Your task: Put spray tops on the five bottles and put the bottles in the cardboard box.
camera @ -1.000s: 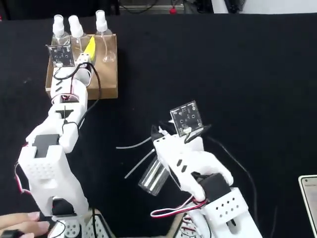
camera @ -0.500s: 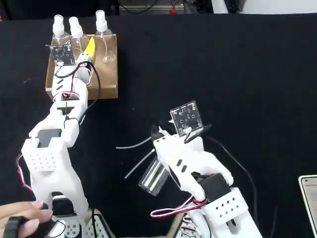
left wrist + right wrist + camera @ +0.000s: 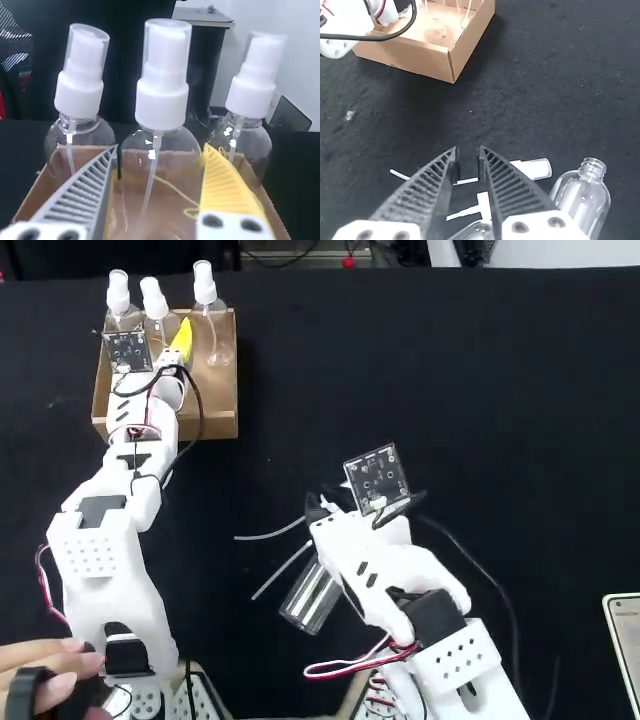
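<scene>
1. The black worktop [image 3: 480, 370] carries everything. The cardboard box [image 3: 218, 412] sits at its far corner on the left arm's side.
2. The left tool [image 3: 160, 148] is inside the box. It appears clamped on the middle bottle [image 3: 161, 170], though the contact is hard to see from this angle.
3. Two more capped bottles [image 3: 80, 135] [image 3: 247, 135] stand just beside the middle bottle, so we judge three of the five done and this placing nearly finished.
4. The right tool [image 3: 467, 152] hovers low over the loose parts, its jaws a narrow slit apart and holding nothing.
5. An uncapped bottle [image 3: 582, 192] lies near a loose spray top [image 3: 532, 167].
6. Next, we expect the left tool must let go and lift out without tipping the neighbouring bottles. The right tool then needs to open wider for a spray top.
</scene>
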Controlling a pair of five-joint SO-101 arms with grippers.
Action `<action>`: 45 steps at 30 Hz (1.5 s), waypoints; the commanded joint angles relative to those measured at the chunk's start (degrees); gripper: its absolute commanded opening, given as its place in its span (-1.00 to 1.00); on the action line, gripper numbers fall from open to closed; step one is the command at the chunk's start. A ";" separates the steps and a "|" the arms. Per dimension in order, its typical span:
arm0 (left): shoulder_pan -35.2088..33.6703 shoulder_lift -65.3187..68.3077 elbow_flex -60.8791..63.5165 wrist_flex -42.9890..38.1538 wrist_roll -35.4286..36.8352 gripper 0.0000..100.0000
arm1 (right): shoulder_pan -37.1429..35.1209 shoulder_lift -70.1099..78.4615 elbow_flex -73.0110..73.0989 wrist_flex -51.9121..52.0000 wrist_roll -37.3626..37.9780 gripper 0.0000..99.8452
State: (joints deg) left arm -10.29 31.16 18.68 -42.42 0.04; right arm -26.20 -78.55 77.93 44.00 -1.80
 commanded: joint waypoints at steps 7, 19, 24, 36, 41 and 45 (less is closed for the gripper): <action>-0.75 -0.53 -6.73 -1.41 -0.18 -0.74 | 0.70 -1.36 -0.48 -1.23 0.44 -0.89; -0.84 5.89 -12.88 -1.41 -0.18 -0.74 | 0.70 -1.36 -0.48 -1.23 0.44 -0.89; -0.84 6.07 -13.23 -1.41 -0.18 -0.74 | 0.70 -1.36 -0.57 -1.23 0.44 -0.88; -0.84 6.15 -14.11 -1.14 -0.18 -0.74 | 0.70 -1.36 -0.57 -1.23 0.44 -0.88; -0.84 6.15 -13.85 -1.14 -0.18 -0.74 | 0.70 -1.36 -0.57 -1.23 0.44 -0.88; -0.92 6.15 -13.58 -1.05 -0.18 -0.73 | 0.70 -1.36 -0.57 -1.23 0.44 -0.88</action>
State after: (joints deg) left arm -10.64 38.46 8.84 -42.42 0.04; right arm -26.20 -78.55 77.93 44.00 -1.80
